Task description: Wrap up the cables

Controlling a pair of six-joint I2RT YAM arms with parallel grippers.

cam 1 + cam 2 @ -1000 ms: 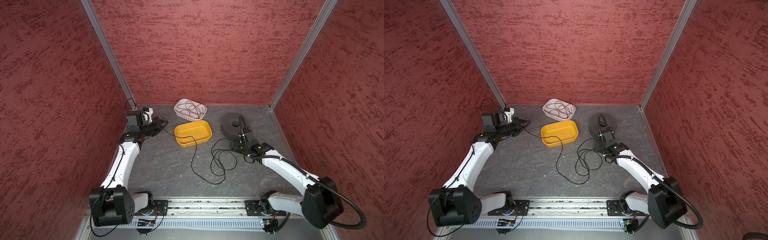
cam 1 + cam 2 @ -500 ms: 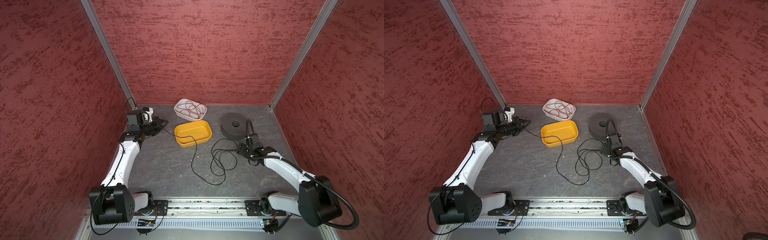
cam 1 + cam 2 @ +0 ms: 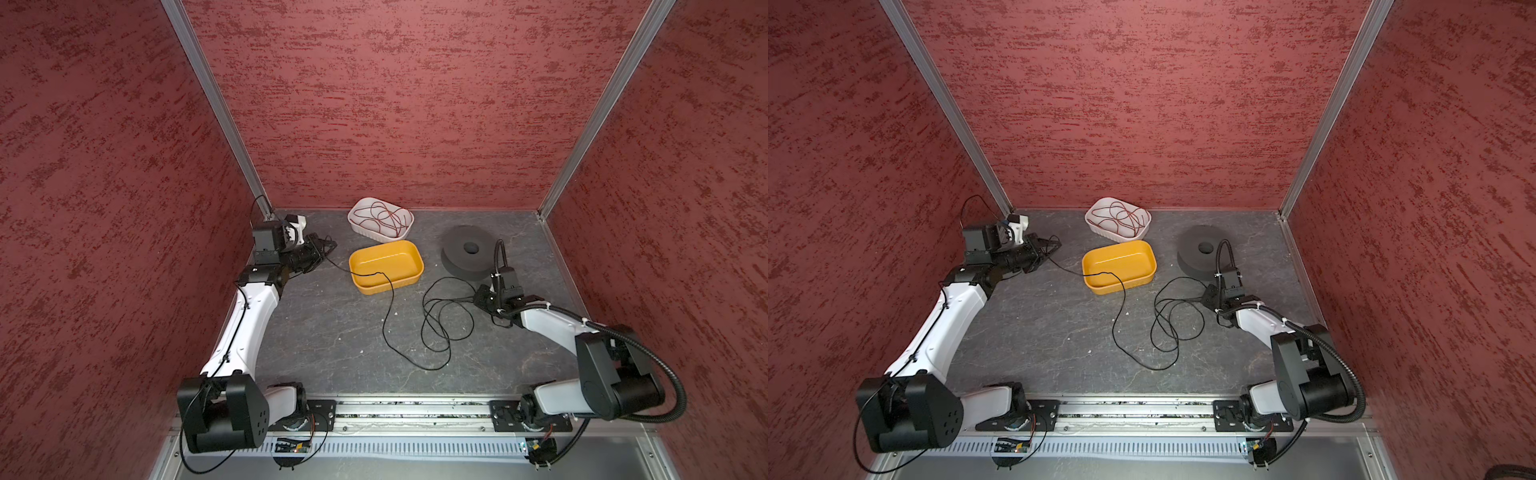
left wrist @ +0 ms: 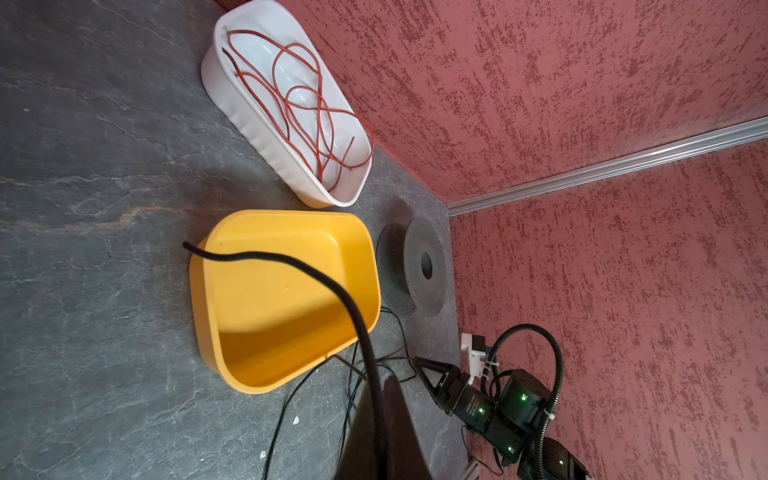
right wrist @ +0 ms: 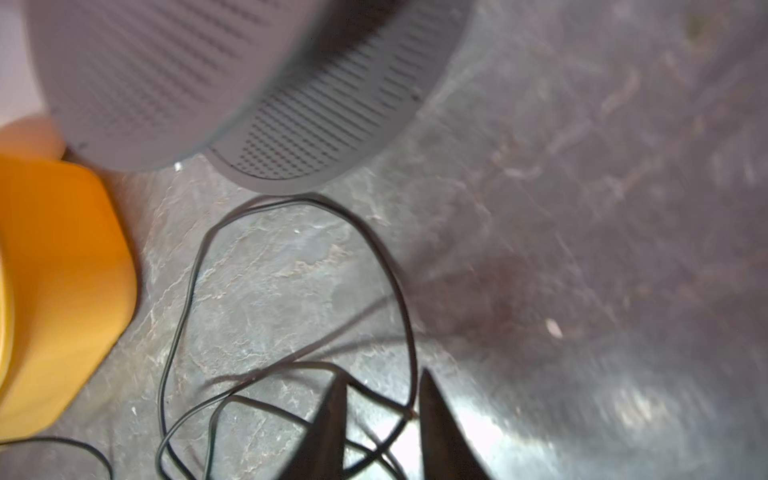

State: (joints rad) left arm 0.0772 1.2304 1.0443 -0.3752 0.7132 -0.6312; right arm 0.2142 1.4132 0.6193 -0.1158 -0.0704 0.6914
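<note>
The cables are one thin black wire point(image 3: 383, 328) point(image 3: 1113, 328). It runs from my left gripper point(image 3: 322, 249) point(image 3: 1050, 249) over the yellow tray's near corner, then lies in loose loops on the floor. The left gripper is shut on the wire point(image 4: 349, 307) near its end, and the short free end sticks out from the jaws. My right gripper point(image 3: 478, 296) point(image 3: 1206, 297) point(image 5: 380, 382) sits low over the loops beside the dark grey spool point(image 3: 465, 257) point(image 5: 208, 83). Its jaws stand a narrow gap apart with strands of the wire point(image 5: 189, 291) crossing between them.
A yellow tray point(image 3: 419, 266) point(image 3: 1152, 266) holds nothing but the wire draped across one corner. Behind it a white ribbed tray point(image 3: 361, 228) point(image 4: 249, 120) holds a tangle of red wire point(image 3: 382, 218). Red walls close in the back, left and right.
The right gripper has pulled back from the spool toward the front, come down onto the wire loops, and its jaws have narrowed. The left arm has not moved.
</note>
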